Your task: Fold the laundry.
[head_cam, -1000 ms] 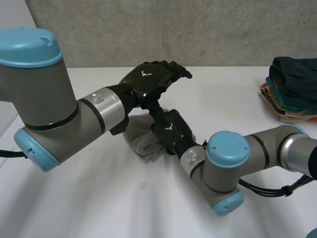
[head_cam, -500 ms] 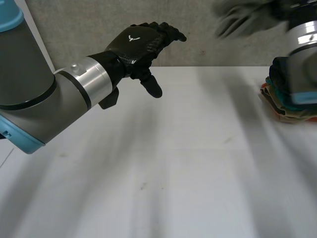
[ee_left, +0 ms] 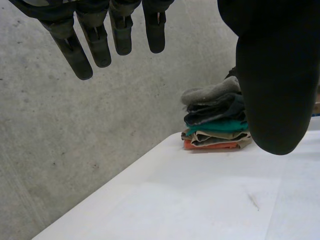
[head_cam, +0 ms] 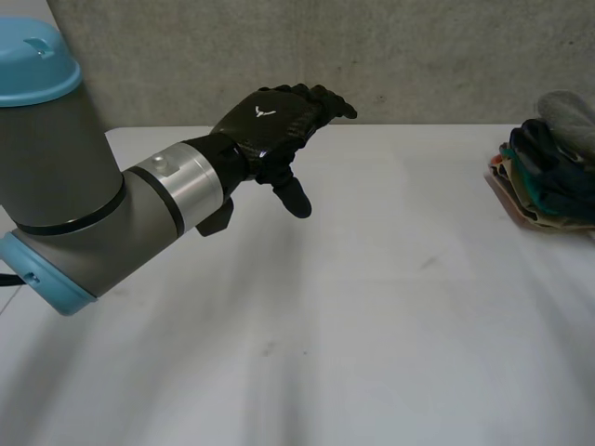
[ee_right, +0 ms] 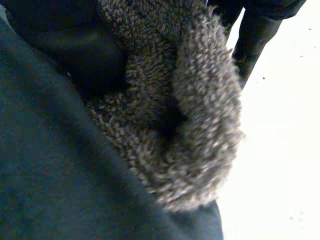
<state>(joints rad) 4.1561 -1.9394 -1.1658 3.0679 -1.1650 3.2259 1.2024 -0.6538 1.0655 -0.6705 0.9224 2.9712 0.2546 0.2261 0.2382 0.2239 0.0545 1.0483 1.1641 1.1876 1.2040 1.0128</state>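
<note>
A folded grey fuzzy cloth [head_cam: 569, 110] lies on top of the stack of folded clothes [head_cam: 542, 186] at the table's right edge. In the left wrist view the grey fuzzy cloth [ee_left: 210, 93] crowns the stack of folded clothes [ee_left: 215, 131]. My right hand [ee_right: 255, 30] is shut on the grey fuzzy cloth [ee_right: 190, 115], which rests against a dark teal garment [ee_right: 50, 175] of the stack. My left hand [head_cam: 274, 125] hovers open above the table's left middle, holding nothing. Seen from its own wrist, the left hand [ee_left: 272, 75] has straight fingers and a spread thumb.
The white table [head_cam: 372, 307] runs from the left arm to the stack. A grey concrete wall [head_cam: 418, 56] stands behind the table's far edge.
My right arm has swept the grey cloth from the table's middle up and across to the stack at the right. The left hand rose off the cloth, then sank a little, still open.
</note>
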